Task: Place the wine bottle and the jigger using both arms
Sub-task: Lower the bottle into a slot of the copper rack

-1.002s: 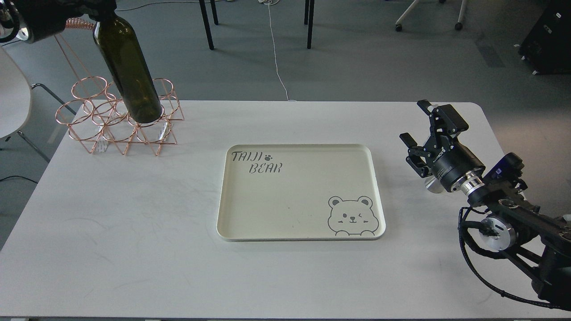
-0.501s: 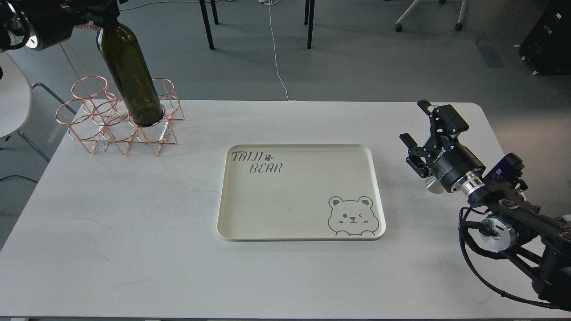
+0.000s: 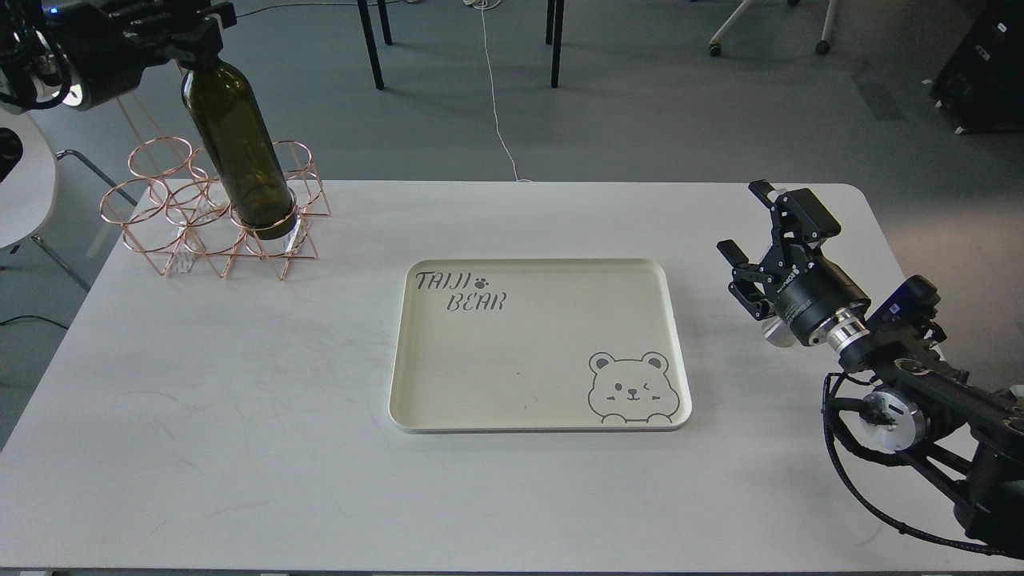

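The wine bottle (image 3: 240, 152) is dark olive-green and stands tilted, its base inside a front ring of the copper wire rack (image 3: 160, 232) at the table's back left. My left gripper (image 3: 196, 40) is shut on the bottle's neck at the top left, and the neck is hidden by the fingers. My right gripper (image 3: 748, 224) is open and empty above the table's right side. A small shiny steel piece (image 3: 774, 333), which looks like the jigger, shows just under the right gripper's body and is mostly hidden.
A cream tray (image 3: 408, 384) with a bear drawing and "TAIJI BEAR" lettering lies in the middle of the white table. Chair and table legs stand on the floor beyond the table's far edge.
The left gripper has lowered the bottle and shifted it slightly right, so its base sits deeper in the rack ring. The right arm has not moved.
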### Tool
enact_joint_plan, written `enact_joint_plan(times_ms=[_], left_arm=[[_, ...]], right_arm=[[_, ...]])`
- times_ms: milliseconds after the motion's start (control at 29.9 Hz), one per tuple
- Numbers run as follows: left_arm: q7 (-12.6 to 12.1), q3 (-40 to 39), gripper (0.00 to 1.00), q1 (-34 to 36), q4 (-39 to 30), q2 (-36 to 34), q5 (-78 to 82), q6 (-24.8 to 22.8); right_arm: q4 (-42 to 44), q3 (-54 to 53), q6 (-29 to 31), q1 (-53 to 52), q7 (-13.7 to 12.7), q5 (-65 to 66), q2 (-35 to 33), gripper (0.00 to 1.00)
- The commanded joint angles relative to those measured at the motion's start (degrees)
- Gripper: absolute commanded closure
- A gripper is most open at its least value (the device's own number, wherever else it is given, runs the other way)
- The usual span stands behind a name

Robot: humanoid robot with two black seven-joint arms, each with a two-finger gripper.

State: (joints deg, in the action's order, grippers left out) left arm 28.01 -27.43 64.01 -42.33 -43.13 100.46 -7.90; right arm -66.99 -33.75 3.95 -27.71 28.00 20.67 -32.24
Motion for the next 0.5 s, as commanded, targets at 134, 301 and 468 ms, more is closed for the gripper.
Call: enact_joint_plan(times_ms=[134, 301, 468], left_arm=[[-0.01, 1.33, 0.91, -1.69, 0.49, 0.76, -0.61, 0.79], [-0.01, 1.24, 0.9, -2.4, 1.89, 2.08, -0.7, 0.96], [-0.01, 1.24, 0.89, -3.45, 2.95, 2.52, -1.05, 1.66]], right_arm=[[-0.07, 0.0, 0.0, 0.19, 0.0, -0.02, -0.01, 0.03], [-0.07, 0.0, 0.0, 0.72, 0.0, 0.07, -0.01, 0.03], [-0.07, 0.0, 0.0, 0.72, 0.0, 0.07, -0.01, 0.03]])
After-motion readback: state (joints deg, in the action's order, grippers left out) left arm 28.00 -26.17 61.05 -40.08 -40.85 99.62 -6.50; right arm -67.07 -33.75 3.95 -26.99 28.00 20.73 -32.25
